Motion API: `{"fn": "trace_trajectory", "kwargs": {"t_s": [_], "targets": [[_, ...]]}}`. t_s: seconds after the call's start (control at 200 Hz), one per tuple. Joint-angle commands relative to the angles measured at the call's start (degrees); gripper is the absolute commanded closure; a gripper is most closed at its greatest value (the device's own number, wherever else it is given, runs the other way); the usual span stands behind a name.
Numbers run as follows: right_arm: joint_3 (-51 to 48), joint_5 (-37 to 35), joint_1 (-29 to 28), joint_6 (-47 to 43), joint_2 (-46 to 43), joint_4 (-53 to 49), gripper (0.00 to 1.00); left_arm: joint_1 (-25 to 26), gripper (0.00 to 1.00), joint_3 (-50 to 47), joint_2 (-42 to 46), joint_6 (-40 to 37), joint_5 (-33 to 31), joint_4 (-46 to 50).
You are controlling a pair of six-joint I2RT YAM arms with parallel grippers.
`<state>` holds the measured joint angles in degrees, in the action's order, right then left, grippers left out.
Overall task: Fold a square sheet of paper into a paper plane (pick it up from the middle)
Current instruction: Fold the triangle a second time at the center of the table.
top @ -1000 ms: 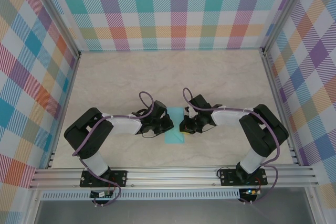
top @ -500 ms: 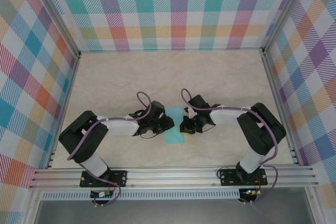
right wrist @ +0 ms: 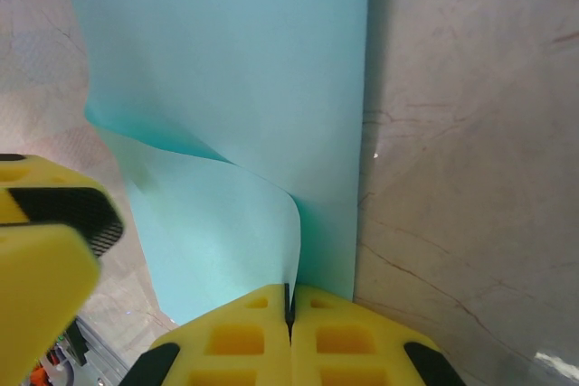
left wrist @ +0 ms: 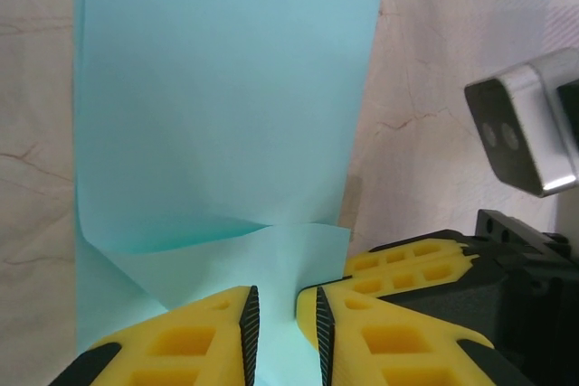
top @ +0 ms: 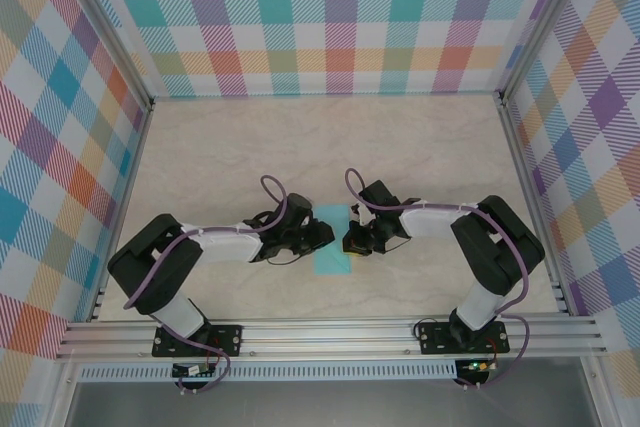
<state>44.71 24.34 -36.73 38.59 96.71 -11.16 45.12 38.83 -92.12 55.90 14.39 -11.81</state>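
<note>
**Two Pincers Meet at a Teal Paper**

From above, the square sheet of paper (top: 330, 261) lies on the table (top: 250, 147), near the front. It sits between the left gripper (top: 322, 235) and the right gripper (top: 350, 240).

The left wrist camera sees its yellow fingers (left wrist: 217, 336) a little apart. A lifted flap of the paper is just ahead of them.

The right wrist camera sees its fingers (right wrist: 244, 332) pressed together. They pinch a curled-up edge of the paper.
</note>
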Motion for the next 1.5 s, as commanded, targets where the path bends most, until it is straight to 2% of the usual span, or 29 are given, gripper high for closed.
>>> {"fn": "trace_trajectory", "kwargs": {"t_s": [0.0,0.32,0.48,0.525,0.615,0.72,0.89,0.99,1.165,1.495], "targets": [[0.12,-2.41,0.26,0.78,2.47,0.15,0.99,1.13,0.75,1.12,-1.9,-0.99,0.89,-1.39],[0.06,-1.96,0.26,0.96,1.82,0.72,0.97,1.13,0.75,1.29,-4.33,-0.79,-0.57,-0.83],[-0.75,-2.95,0.26,0.92,-1.87,0.03,0.86,1.14,0.77,1.12,-5.13,-0.03,-2.06,1.42],[-0.85,-4.67,0.26,0.72,-3.69,-1.62,0.78,1.14,0.78,0.95,-5.21,0.2,-2.66,1.88],[-1.55,-7.61,0.26,0.11,-7.49,-4.67,0.75,1.12,0.78,0.38,-5.23,0.79,-3.18,2.23],[-3.24,-7.77,0.21,0.12,-11.63,-5.16,0.7,1.15,0.78,0.26,-5.4,0.89,-3.47,2.54],[-5.54,2.42,-0.8,0.21,-13.13,1.23,0.86,1.15,0.79,0.77,-5.49,0.89,-3.4,2.82],[-3.52,2.5,-2.85,-1.07,-11.39,-0.88,0.92,1.11,0.79,1.15,-5.55,0.79,-3.34,3.2],[-0.2,0.69,-6.17,-3.36,-7.03,-4.72,0.93,1.15,0.79,1.43,-5.84,0.71,-3.16,3.29],[2.49,-4.25,-8.0,-4.75,-2.99,-9.37,0.93,1.12,0.79,1.32,-5.79,0.61,-3.13,3.55]]}}
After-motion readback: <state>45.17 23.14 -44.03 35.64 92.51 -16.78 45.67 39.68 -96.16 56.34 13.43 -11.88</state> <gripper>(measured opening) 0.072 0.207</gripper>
